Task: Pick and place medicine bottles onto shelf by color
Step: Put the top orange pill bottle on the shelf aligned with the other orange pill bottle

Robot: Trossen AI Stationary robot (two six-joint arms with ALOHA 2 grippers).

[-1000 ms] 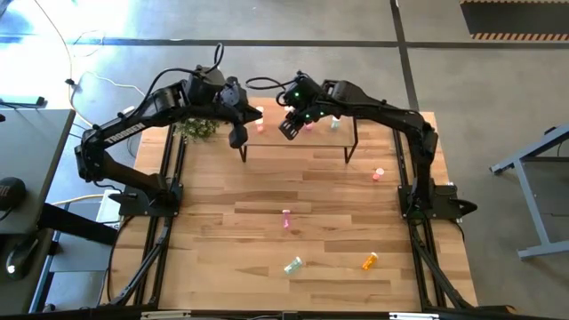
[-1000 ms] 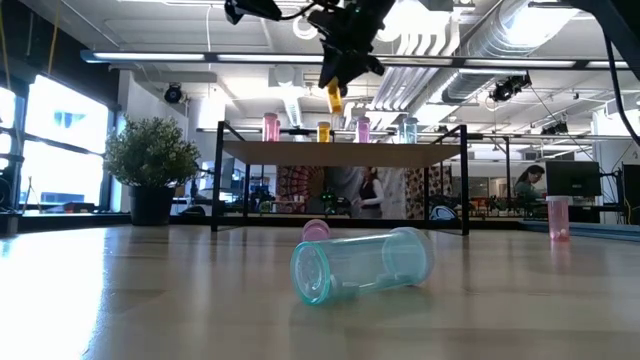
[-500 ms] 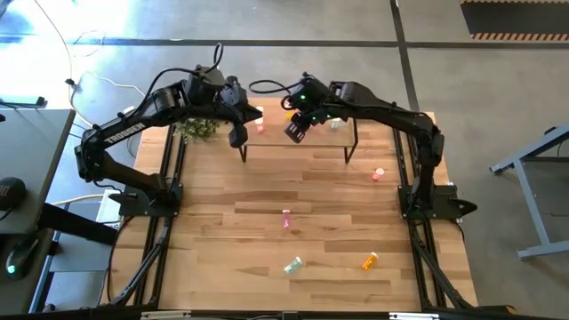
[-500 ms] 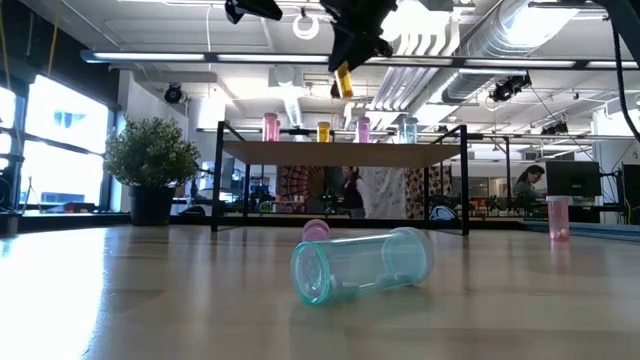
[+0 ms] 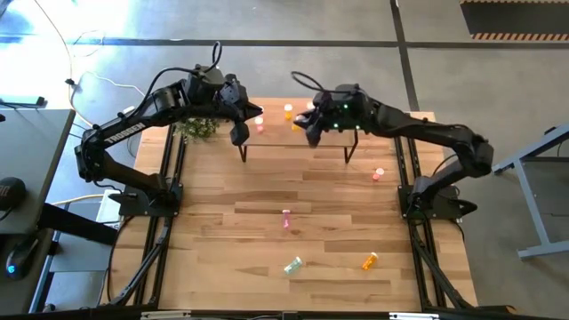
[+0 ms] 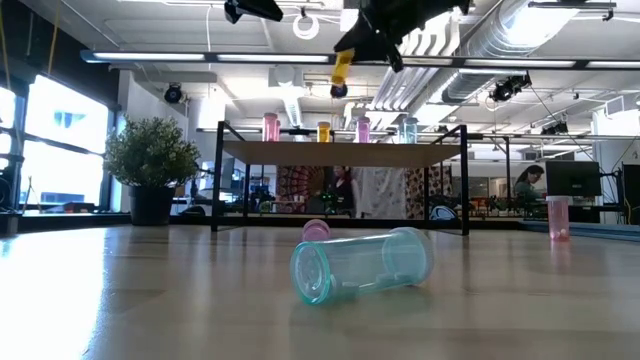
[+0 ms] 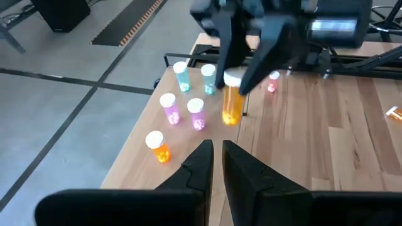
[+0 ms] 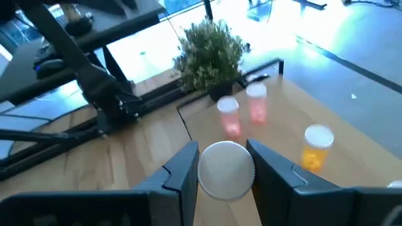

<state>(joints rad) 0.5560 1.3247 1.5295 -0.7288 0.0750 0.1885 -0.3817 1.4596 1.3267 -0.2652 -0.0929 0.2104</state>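
My right gripper is shut on an orange bottle with a white cap, high above the shelf. The shelf also shows in the high view. On it stand two pink bottles, two purple ones, two teal ones and an orange one. My left gripper hangs shut and empty over the shelf's left end; its fingers show in the left wrist view. My right gripper pinches the orange bottle at its capped top, one finger on each side. The fingers come in from the side, slanting down. The bottle hangs below them, a little tilted in the low view, clear of the shelf.
On the table lie a teal bottle and an orange one near the front; a pink one is at mid-table and another pink one at the right. A potted plant stands left of the shelf.
My right gripper has gone toward the table's right edge and up with the orange bottle, which stays clear above the shelf and now hangs a little tilted.
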